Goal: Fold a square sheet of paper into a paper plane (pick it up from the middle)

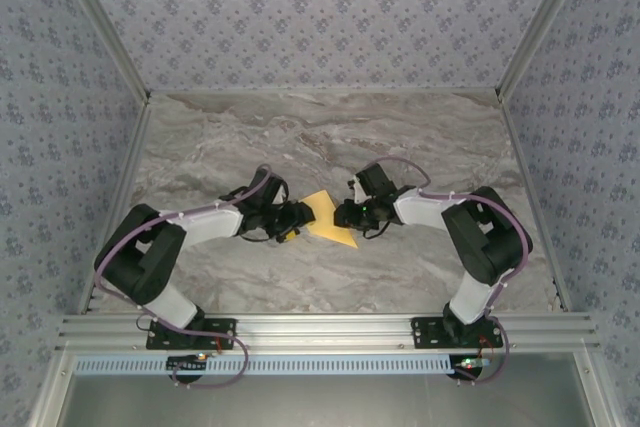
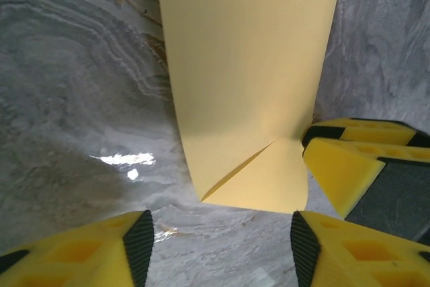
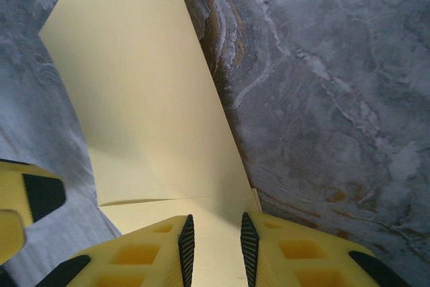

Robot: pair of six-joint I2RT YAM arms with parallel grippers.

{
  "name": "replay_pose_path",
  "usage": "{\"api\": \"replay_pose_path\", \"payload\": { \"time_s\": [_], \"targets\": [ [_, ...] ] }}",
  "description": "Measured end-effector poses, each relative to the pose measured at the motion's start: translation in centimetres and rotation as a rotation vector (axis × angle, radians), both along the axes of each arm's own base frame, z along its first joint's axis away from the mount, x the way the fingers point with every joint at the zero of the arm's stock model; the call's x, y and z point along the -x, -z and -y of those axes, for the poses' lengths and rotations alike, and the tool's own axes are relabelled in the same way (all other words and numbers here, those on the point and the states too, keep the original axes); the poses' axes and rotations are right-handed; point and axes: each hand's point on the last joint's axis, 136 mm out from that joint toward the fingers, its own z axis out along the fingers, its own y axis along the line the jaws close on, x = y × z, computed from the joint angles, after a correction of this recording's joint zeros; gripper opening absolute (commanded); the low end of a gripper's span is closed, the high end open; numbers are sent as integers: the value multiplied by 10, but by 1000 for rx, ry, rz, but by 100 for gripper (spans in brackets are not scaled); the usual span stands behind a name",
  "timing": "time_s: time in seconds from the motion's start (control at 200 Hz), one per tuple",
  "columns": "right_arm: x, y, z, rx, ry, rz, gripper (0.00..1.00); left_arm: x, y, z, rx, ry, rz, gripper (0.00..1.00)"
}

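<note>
Marbled grey stone makes up the table (image 1: 300, 137) we work on, with flower-patterned walls (image 1: 320, 7) on three sides.

We begin at the right gripper (image 3: 216, 250). Its jaws stand narrow, and the square sheet of paper (image 3: 148, 99) lies beneath the parted black pads, so we read it as not pinched. In the left wrist view the right gripper's fingers (image 2: 342, 166) come in from the right and meet the sheet (image 2: 248, 65) at a corner, where a diagonal crease starts.

The left gripper (image 2: 222, 253) has its jaws wide apart, with bare table (image 2: 67, 99) between the pads. The sheet's closest edge lies just ahead of them, not touching. One of the left gripper's fingers (image 3: 27, 199) shows at the left of the right wrist view, beside the paper.

From above, the left gripper (image 1: 298, 215) and the right gripper (image 1: 347, 214) face each other across the mustard-yellow sheet (image 1: 328, 217). It sits near the middle of the table, slightly toward the near edge. It is partly folded and lies about flat on the stone (image 3: 322, 65), under both wrist cameras.
</note>
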Motion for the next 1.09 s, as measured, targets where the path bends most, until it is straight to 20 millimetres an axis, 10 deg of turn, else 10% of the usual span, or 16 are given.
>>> {"api": "replay_pose_path", "payload": {
  "time_s": [0.774, 1.094],
  "targets": [
    [-3, -2, 5, -162, 58, -80, 29, -14, 12, 24, 56, 0, -39, 44],
    [-2, -3, 5, -165, 46, -71, 31, -16, 2, 34, 123, 22, -26, 18]
  ]
}}
